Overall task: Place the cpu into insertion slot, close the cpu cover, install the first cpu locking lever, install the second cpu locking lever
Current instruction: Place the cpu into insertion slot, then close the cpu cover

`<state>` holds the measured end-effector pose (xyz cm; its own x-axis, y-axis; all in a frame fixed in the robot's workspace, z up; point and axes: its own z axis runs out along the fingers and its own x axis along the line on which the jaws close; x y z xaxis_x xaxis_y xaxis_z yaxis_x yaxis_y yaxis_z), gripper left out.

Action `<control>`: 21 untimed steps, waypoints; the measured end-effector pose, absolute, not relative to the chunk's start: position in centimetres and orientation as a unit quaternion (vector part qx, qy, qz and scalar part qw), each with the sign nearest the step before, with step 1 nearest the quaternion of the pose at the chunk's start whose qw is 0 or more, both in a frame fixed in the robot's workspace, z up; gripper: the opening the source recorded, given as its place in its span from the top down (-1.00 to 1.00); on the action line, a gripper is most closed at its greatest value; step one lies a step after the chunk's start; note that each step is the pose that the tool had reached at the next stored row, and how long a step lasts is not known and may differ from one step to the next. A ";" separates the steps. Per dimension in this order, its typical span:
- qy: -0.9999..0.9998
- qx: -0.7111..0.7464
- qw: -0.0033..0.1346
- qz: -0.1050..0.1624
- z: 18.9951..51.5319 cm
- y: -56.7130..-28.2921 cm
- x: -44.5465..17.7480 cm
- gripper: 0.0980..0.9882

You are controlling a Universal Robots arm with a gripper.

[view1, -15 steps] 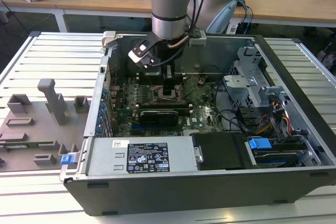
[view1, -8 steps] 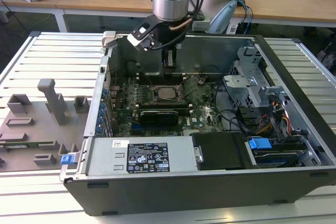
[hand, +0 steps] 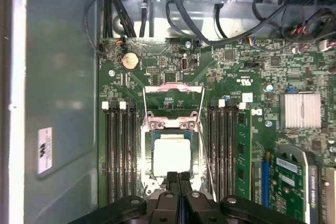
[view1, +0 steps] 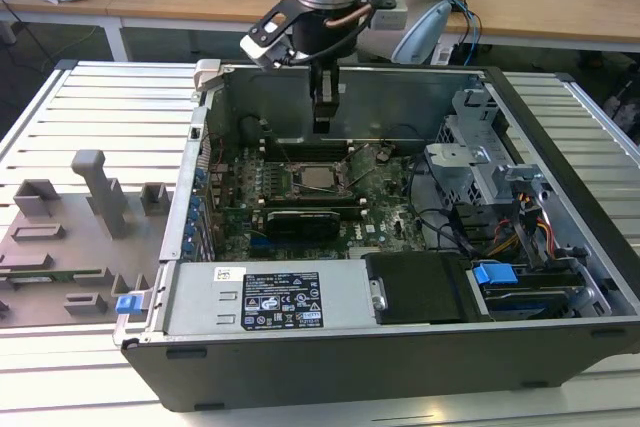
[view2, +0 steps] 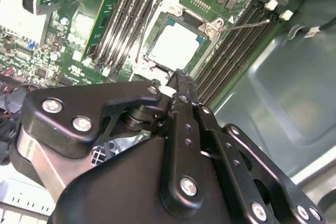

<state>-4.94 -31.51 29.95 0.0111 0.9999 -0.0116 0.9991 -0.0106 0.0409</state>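
**Observer:** What is going unseen right now?

**Me:** My claw (hand: 178, 176) is blocking the near edge of the cpu socket (hand: 171, 125) in the first wrist view. In the second wrist view my own black linkage is covering much of the motherboard (view2: 79, 24). The pin field of the insertion slot (hand: 150, 153) is lying out of sight under the chip. My tips are hanging above the socket, not touching it.

**Observer:** And the claw itself?

**Me:** Fingers are pressing together, with only a thin seam between them and nothing pinched.

**Observer:** What is holding what?

**Me:** The open computer case (view1: 400, 97) is holding the motherboard, a tangle of dark cables (hand: 173, 3) and rows of long black memory slots (hand: 118, 150) on both sides of the socket. The slot is holding the cpu (hand: 171, 156). On the exterior view's left, a grey plate (view1: 60, 247) is carrying grey blocks.

**Observer:** How is the chip looking?

**Me:** It is sitting square and flat in the slot, its pale silvery top lying uncovered. The cover is standing open at the socket's far side, a silver frame. A thin wire lever (view2: 251, 23) is angling away from the socket over the memory slots. Whether any lever is hooked, I am unable to make out.
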 end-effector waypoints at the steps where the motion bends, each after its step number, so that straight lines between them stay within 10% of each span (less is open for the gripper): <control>1: 0.703 0.711 0.019 0.010 30.1 -31.5 -4.9 0.98; 21: 0.703 0.711 0.018 0.010 30.4 -31.5 -3.5 0.98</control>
<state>-3.51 -31.50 30.37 0.0112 0.9999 -0.0115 0.9992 -0.0108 0.0394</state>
